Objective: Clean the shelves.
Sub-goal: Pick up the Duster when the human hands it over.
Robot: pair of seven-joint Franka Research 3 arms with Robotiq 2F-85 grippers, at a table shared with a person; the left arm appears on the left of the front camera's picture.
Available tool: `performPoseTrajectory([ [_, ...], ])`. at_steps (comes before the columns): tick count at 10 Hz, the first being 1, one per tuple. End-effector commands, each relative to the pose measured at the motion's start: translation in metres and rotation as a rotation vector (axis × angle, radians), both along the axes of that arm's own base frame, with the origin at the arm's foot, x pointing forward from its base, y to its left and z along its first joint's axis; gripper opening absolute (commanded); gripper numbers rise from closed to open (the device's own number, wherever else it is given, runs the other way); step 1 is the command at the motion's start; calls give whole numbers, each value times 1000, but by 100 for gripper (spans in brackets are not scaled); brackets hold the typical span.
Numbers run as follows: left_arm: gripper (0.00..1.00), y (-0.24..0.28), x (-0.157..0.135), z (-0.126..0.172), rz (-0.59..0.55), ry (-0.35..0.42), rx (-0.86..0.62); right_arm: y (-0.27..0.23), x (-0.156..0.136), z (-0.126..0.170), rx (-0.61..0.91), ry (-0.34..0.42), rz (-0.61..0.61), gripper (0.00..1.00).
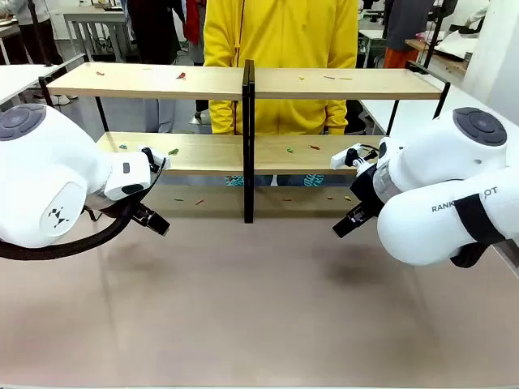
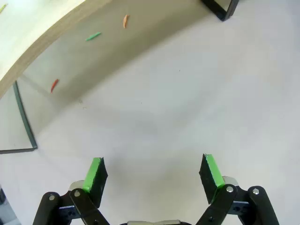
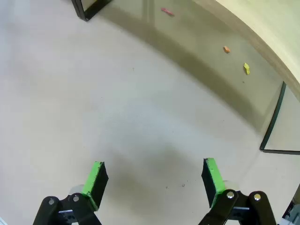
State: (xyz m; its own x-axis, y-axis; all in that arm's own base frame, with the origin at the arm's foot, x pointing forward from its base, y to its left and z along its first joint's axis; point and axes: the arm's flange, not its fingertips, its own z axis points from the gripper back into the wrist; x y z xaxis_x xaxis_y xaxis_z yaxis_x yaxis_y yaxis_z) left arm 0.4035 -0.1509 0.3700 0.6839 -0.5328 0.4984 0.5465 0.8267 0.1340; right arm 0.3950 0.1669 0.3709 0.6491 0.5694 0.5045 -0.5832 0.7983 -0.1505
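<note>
Front: two-tier light-wood shelves (image 1: pixel 146 81), black metal frame, far side of beige table (image 1: pixel 259 324), small coloured scraps (image 1: pixel 180 75) on boards; L wrist: left gripper (image 2: pixel 152 171) wide open, empty; R wrist: right gripper (image 3: pixel 152 173) likewise; risk: tiny scraps slip pinch, jaws clip frame.

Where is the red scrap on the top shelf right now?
In the front view, the red scrap lies on the left half of the top board, a little left of the black centre post.

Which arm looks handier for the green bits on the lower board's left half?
Probably left: the left fingers, open, hover in front of that half near the green bits; the right fingers sit beyond the centre post.
</note>
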Motion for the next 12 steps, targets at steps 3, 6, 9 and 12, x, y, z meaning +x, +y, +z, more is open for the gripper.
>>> performPoseTrajectory([
  [3,100,0,0,0,0,0,0,0,0,0,0,0,0,100],
  [6,100,0,0,0,0,0,0,0,0,0,0,0,0,100],
  [9,100,0,0,0,0,0,0,0,0,0,0,0,0,100],
  [12,100,0,0,0,0,0,0,0,0,0,0,0,0,100],
])
